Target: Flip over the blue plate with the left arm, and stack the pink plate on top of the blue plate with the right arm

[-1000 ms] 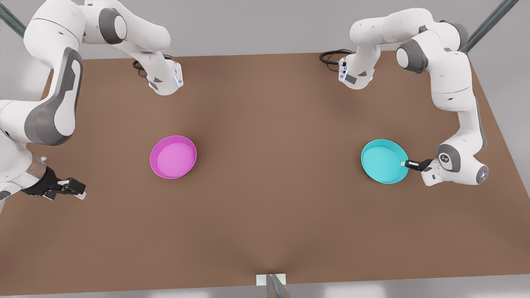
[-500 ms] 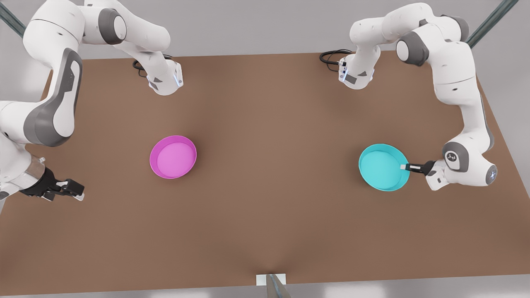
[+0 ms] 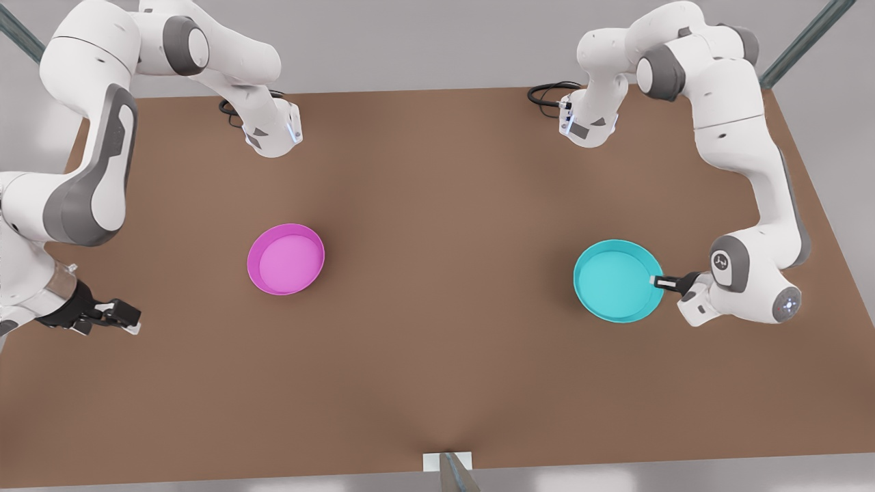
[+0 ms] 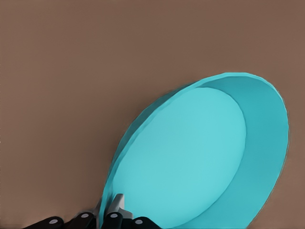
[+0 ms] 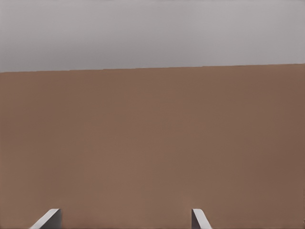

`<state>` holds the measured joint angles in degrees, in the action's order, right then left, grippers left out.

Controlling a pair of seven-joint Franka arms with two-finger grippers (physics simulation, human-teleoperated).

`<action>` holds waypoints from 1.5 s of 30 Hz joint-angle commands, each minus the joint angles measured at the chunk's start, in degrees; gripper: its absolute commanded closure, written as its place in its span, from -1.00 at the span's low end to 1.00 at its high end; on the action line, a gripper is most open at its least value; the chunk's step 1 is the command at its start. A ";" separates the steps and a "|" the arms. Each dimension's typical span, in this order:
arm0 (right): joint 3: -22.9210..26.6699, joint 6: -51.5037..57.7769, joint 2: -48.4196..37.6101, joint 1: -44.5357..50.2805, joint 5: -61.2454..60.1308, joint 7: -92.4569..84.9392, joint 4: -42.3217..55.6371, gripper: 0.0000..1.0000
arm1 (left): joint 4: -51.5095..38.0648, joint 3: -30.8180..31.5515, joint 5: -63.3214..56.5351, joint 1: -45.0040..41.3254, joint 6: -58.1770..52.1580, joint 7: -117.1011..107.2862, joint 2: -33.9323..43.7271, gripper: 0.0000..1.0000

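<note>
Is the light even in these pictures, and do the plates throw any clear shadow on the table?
Front view: soft, even light, with only a faint shadow beside the pink plate and the blue plate; no glare. Left wrist view: the blue plate's inner wall is darker than its base, above the left claw. Right wrist view: flat brown table, no shadows.

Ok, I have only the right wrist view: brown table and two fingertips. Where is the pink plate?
Observer: The pink plate lies on the table, open side up, apart from the open right hand, which waits at the front view's left.
Operator: And is the blue plate flipped?
Observer: Not yet. The blue plate has its open side up.
Operator: Is somebody holding it?
Observer: Yes, the left hand is shut on its rim.
</note>
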<state>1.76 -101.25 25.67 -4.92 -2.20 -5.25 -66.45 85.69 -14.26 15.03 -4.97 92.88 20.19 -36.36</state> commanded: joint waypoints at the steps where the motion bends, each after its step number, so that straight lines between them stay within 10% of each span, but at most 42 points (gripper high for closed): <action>1: 0.00 0.00 -0.01 0.00 0.00 -0.03 0.00 -1.00 | 0.01 -0.07 1.58 -0.13 -0.15 -0.33 0.24 0.57; 45: 0.18 -1.32 3.95 1.14 0.61 6.04 4.75 -1.00 | -7.29 0.20 -54.23 -51.28 -9.64 -71.07 2.00 0.57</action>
<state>1.93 -102.42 29.48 -3.58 -0.63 0.63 -61.69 78.38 -14.03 -39.49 -56.85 83.11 -52.33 -34.37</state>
